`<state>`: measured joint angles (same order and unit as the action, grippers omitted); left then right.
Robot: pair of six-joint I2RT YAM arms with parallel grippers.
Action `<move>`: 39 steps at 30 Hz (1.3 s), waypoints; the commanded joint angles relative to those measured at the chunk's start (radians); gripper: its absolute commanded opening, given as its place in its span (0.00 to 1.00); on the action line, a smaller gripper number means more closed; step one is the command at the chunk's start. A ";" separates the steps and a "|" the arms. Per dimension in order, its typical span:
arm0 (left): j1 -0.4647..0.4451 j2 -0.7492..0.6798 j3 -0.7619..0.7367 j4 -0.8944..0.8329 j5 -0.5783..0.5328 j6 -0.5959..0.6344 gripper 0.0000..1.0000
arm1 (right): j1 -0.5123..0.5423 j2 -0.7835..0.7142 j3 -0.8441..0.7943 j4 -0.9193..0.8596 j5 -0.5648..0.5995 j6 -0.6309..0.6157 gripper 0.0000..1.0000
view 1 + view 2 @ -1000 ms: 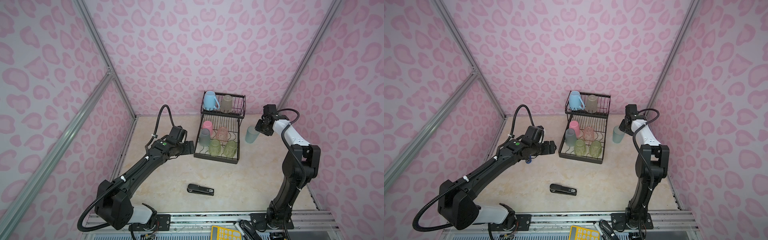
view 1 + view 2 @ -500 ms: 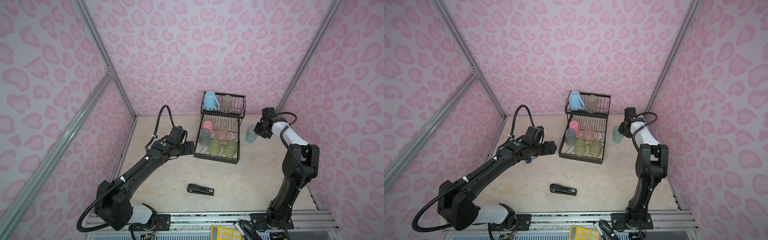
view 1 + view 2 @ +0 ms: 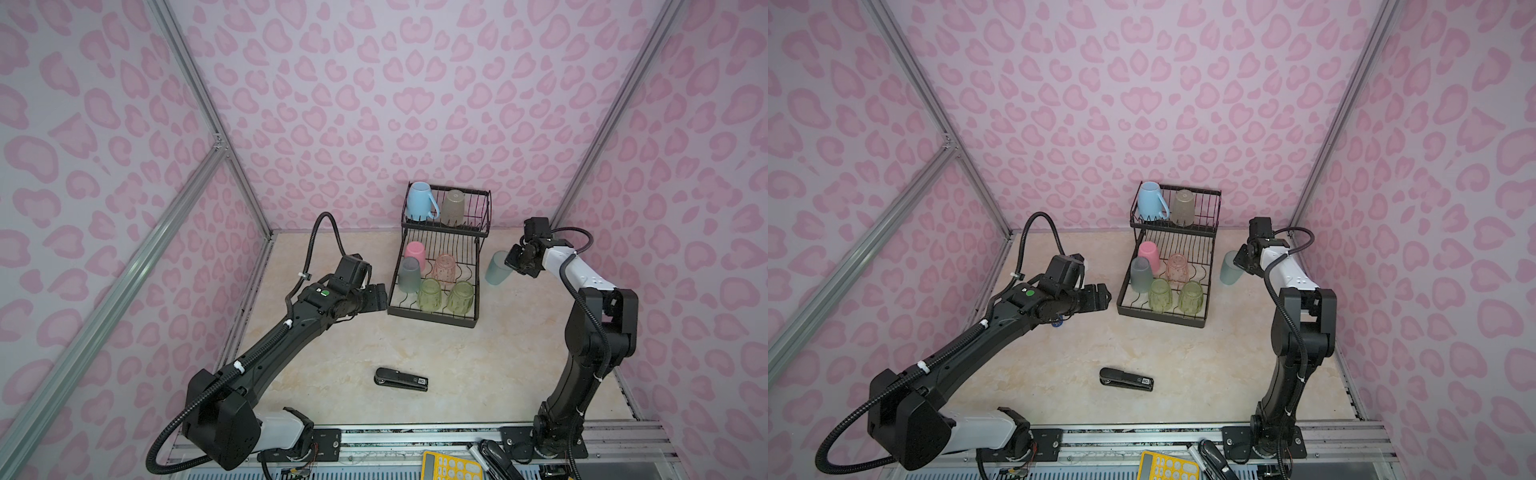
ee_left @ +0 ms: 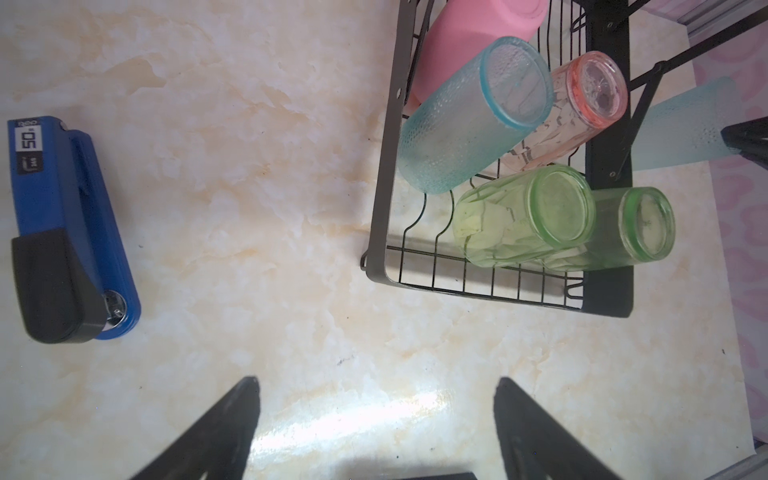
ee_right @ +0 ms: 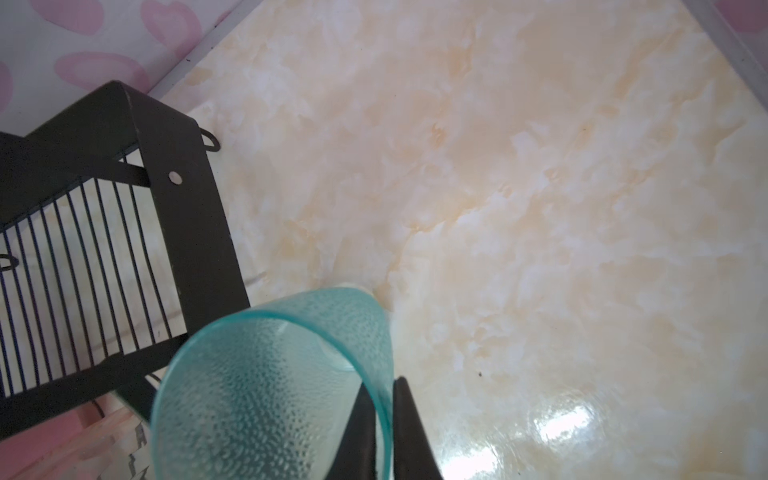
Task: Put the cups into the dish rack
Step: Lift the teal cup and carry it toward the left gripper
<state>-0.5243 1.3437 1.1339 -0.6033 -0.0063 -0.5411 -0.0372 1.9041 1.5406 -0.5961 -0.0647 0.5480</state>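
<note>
The right gripper [image 3: 510,261] has descended onto the frosted teal tumbler [image 3: 496,270], right of centre in both top views, just outside the dish rack [image 3: 432,321]. Its jaws pinch the rim wall, ready for lifting. The left gripper [image 3: 377,296] hovers spread and empty, left of the rack.

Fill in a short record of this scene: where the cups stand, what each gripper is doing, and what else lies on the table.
Upper shelf: light-blue mug, beige tumbler
Lower tray: five cups
Beside dish rack: teal tumbler, mouth up
Right gripper: shut on teal tumbler's wall
Left gripper: open, empty
Other items: black stapler, blue stapler
</note>
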 commanded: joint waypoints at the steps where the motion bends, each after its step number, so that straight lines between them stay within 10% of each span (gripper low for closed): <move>1: 0.000 -0.015 -0.005 0.015 -0.003 -0.004 0.90 | -0.001 -0.029 -0.002 0.015 0.011 0.003 0.02; 20: -0.002 -0.016 -0.015 0.076 0.087 -0.071 0.90 | -0.011 -0.424 -0.104 -0.039 0.153 -0.060 0.00; 39: 0.028 -0.045 0.076 0.244 0.430 -0.364 0.93 | 0.250 -0.902 -0.370 0.442 -0.039 0.031 0.00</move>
<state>-0.5045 1.3132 1.1915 -0.4644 0.3096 -0.8028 0.1749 1.0115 1.1893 -0.2977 -0.0303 0.5430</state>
